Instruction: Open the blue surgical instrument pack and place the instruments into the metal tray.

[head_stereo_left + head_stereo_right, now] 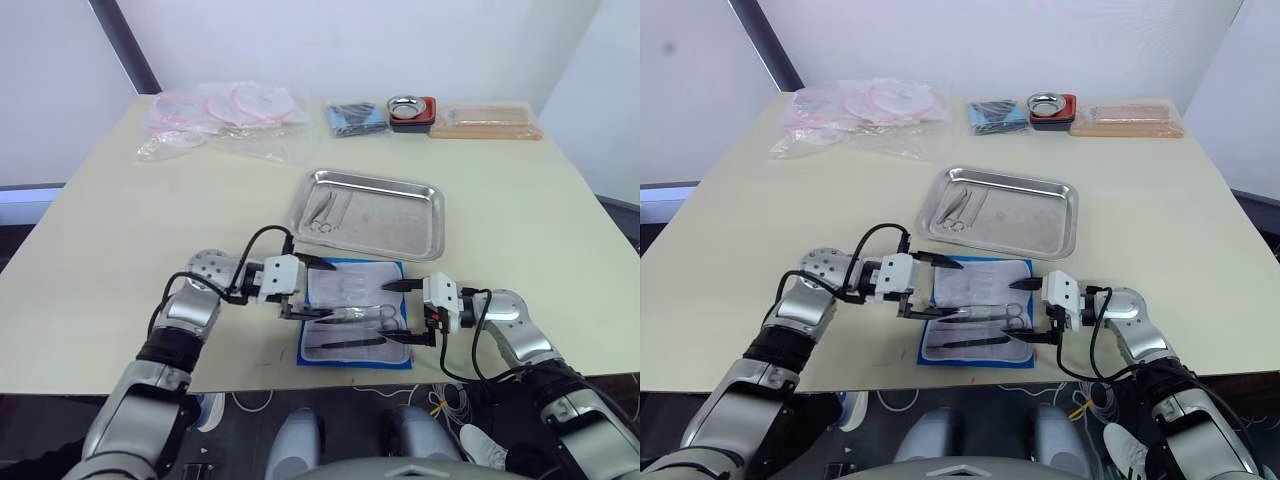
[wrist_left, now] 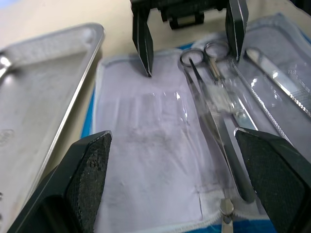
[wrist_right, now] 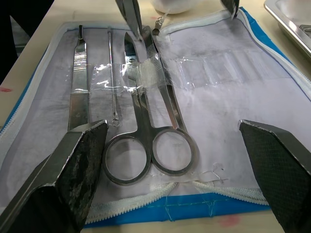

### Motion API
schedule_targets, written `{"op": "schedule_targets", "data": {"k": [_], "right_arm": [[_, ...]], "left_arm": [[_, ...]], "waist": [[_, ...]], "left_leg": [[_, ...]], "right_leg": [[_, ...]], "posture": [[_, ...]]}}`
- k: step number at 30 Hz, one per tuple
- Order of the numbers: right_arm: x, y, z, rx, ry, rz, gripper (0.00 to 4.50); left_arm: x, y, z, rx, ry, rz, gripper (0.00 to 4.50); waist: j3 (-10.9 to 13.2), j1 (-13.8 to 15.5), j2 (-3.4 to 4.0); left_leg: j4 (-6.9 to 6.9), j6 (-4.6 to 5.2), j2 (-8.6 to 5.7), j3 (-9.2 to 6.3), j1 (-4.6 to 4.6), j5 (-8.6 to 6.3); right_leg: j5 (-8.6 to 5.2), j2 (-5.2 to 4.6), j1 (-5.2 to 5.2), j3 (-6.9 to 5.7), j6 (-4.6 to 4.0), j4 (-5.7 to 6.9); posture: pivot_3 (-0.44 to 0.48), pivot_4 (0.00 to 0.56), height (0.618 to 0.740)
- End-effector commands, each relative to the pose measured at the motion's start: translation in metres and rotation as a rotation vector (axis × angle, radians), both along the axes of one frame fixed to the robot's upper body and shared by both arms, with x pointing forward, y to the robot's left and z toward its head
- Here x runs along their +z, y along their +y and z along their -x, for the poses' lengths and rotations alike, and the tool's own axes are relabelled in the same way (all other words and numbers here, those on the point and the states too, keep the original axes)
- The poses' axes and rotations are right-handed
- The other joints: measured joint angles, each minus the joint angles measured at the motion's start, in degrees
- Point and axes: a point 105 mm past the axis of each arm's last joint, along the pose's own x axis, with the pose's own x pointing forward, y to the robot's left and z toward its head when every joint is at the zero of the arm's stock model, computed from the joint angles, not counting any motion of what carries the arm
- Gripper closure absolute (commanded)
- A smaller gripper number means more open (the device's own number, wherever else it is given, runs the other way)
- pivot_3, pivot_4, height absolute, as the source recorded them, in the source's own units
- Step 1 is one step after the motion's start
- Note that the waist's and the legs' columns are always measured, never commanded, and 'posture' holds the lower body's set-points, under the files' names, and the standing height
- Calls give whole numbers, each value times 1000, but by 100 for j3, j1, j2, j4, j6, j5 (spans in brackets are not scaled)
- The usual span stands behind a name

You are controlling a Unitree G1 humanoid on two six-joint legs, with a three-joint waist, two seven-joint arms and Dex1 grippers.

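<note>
At the near edge of the pale cream worktop (image 1: 520,230), the bright blue surgical instrument pack (image 1: 356,314) lies unfolded, its grey-white lining facing up. Slim silver instruments rest in the lining under clear straps: a pair of ring-handled scissors (image 3: 146,127), a flat steel handle (image 3: 77,82) and a thin wire probe (image 3: 112,80) beside it. The left pincer (image 1: 312,290) and the right pincer (image 1: 403,311) face each other across the pack, each with its two black fingers spread wide and gripping nothing. The left pincer's lower fingertip sits at the tips of the scissors; whether it touches them cannot be told. Just beyond the pack, the large shallow stainless steel tray (image 1: 400,228) already holds a few slim metal tools (image 1: 325,211) near its left end. Along the far edge lie clear plastic packets with pink round contents (image 1: 225,118), a dark blue-black cloth bundle (image 1: 355,118), a small round steel bowl on a red-black base (image 1: 408,108) and a flat tan block (image 1: 488,120).
</note>
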Motion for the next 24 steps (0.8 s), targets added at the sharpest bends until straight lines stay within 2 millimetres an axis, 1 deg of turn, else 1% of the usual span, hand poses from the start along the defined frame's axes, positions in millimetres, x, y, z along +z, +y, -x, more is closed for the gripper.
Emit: {"op": "schedule_targets", "data": {"k": [1, 9, 10, 11, 12, 13, 14, 24], "right_arm": [[-76, -31, 36, -50, 258, 254, 0], [-77, -29, 36, -47, 258, 252, 0], [-77, -28, 36, -46, 258, 251, 0], [-77, -28, 36, -46, 258, 251, 0], [-77, -28, 36, -46, 258, 250, 0], [-77, -28, 36, -47, 257, 250, 0], [-77, -27, 36, -47, 256, 250, 0], [-77, -27, 36, -50, 255, 249, 0]], "left_arm": [[4, -5, -2, -24, -29, 5, 203], [-5, -4, -1, -38, -1, -19, 203], [-6, -3, -1, -38, 3, -19, 556], [-6, -3, -1, -37, 5, -19, 696], [-7, -3, -2, -36, 6, -19, 741], [-8, -2, -3, -30, 5, -27, 1289], [-9, -1, -3, -27, 3, -34, 1674], [-9, -6, 1, -63, 17, -10, 1674]], "waist": [[0, 2, 0], [0, 1, 0], [0, 1, 0], [0, 1, 0], [0, 1, 0], [0, 2, 0], [0, 2, 0], [0, 2, 0]], "left_leg": [[0, 0, 0, 0, 0, 0], [0, 0, -3, -3, 0, 0], [0, 0, -3, -4, 0, 0], [0, 0, -4, -4, 0, 0], [0, 0, -4, -4, 0, 0], [0, 0, -4, -5, 0, 0], [0, 0, -4, -6, 0, 0], [0, 0, -5, -10, 0, 0]], "right_leg": [[0, 0, 0, 0, 0, 0], [0, 1, 1, -10, 1, 0], [0, 1, 1, -11, 1, 0], [0, 2, 1, -11, 1, 0], [0, 2, 1, -12, 1, 0], [0, 3, 1, -12, 1, 0], [0, 3, 1, -13, 1, 0], [0, 5, 2, -19, 1, 0]], "posture": [[0, 150, 740], [0, 150, 740], [0, 150, 740], [0, 150, 740], [0, 150, 740], [0, 150, 740], [0, 150, 740], [0, 150, 740]]}}
